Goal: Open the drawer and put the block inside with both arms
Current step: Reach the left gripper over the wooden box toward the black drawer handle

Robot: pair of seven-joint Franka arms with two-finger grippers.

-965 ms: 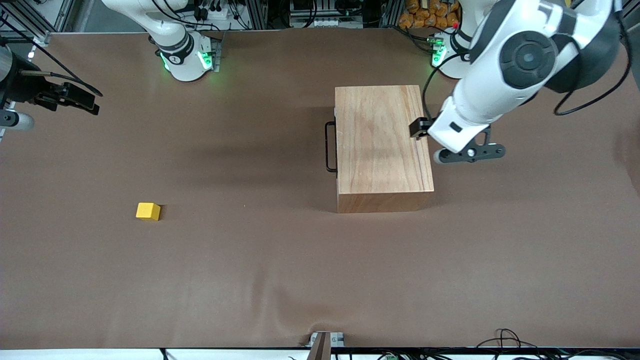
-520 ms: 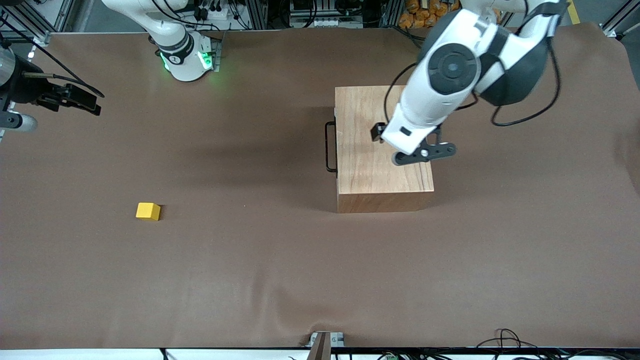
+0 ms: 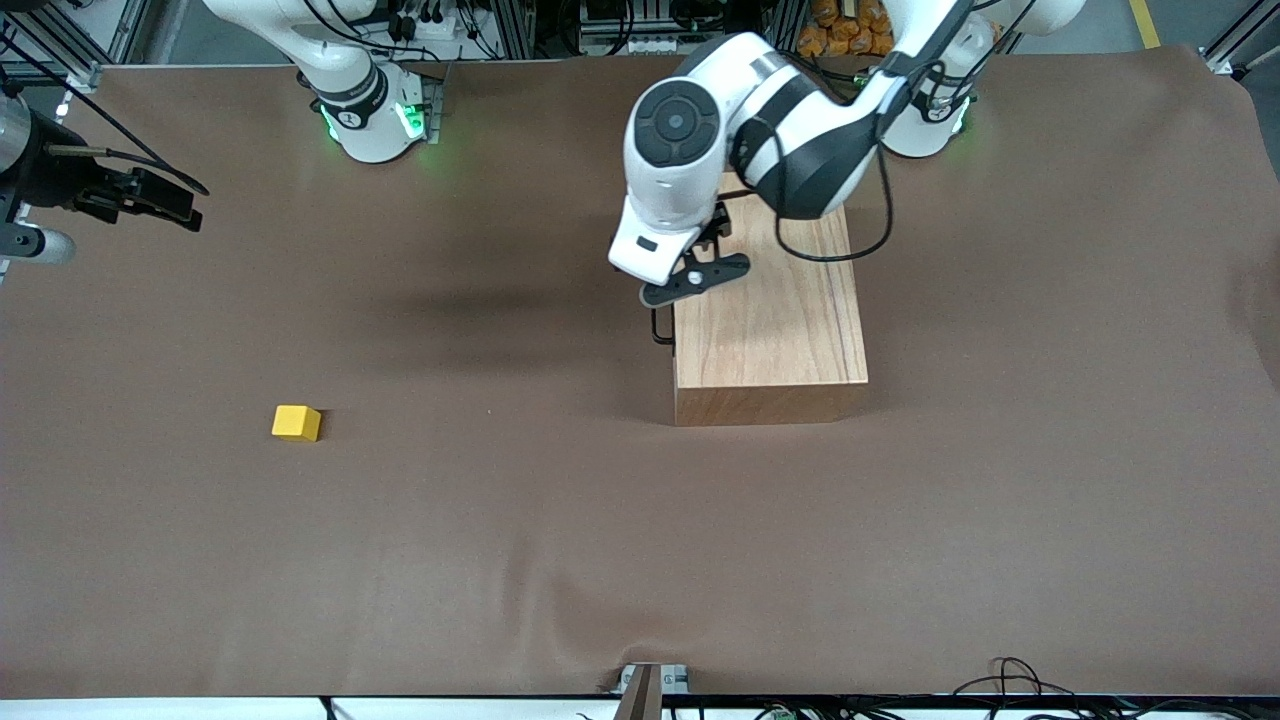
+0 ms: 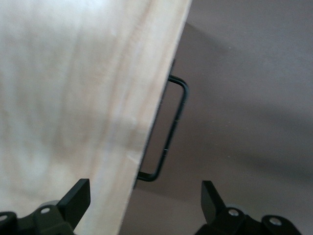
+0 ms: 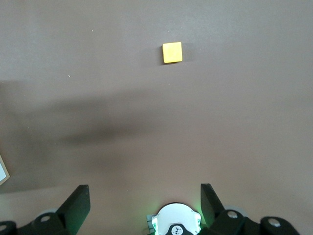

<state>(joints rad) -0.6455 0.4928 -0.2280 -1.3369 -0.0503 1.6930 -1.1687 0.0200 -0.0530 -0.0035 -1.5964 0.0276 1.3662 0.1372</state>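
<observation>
Here the left gripper (image 4: pixel 142 205), fingers spread, hovers over the drawer's handle (image 4: pixel 171 132); misaligned descent could strike the wooden box (image 3: pixel 765 310); right gripper (image 5: pixel 142 205) waits, fingers spread

A brown tabletop (image 3: pixel 560 520) fills the view, its cover wrinkled toward six o'clock. At six o'clock a small metal bracket (image 3: pixel 645 684) sits at its edge. Black cables (image 3: pixel 1010 680) lie along the edge near five o'clock. Around twelve o'clock stand aluminium frames (image 3: pixel 520 25), and orange items (image 3: pixel 845 28) are piled at one o'clock.
</observation>
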